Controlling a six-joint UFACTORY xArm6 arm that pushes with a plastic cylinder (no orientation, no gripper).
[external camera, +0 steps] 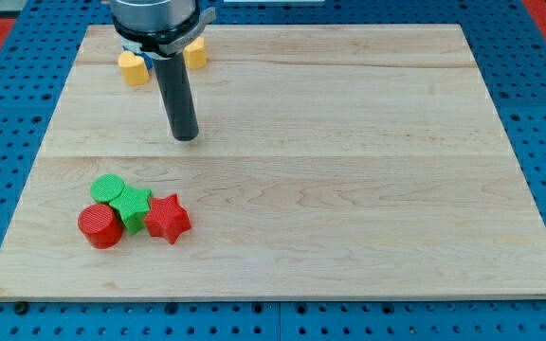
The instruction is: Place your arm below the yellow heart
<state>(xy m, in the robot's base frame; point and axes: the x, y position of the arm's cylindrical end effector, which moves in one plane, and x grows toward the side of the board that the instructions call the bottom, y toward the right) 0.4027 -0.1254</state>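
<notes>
My tip (186, 135) rested bare on the board, touching no block. The yellow heart (195, 53) lay just toward the view's top, left of my arm.

Dark cyl. rod, my tip (187, 138); grey mount w/ blue trim.

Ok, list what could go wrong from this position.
1. Two yellow blocks sit at the view's top left: one left of the rod, another partly hidden behind it. Only the left one is heart-shaped, but I might pick the wrong one as the heart.
2. My tip is already below both, so a large move toward them could nudge one.
3. Overshooting downward would hit the cluster of green cylinder, green block, red cylinder and red star.
</notes>
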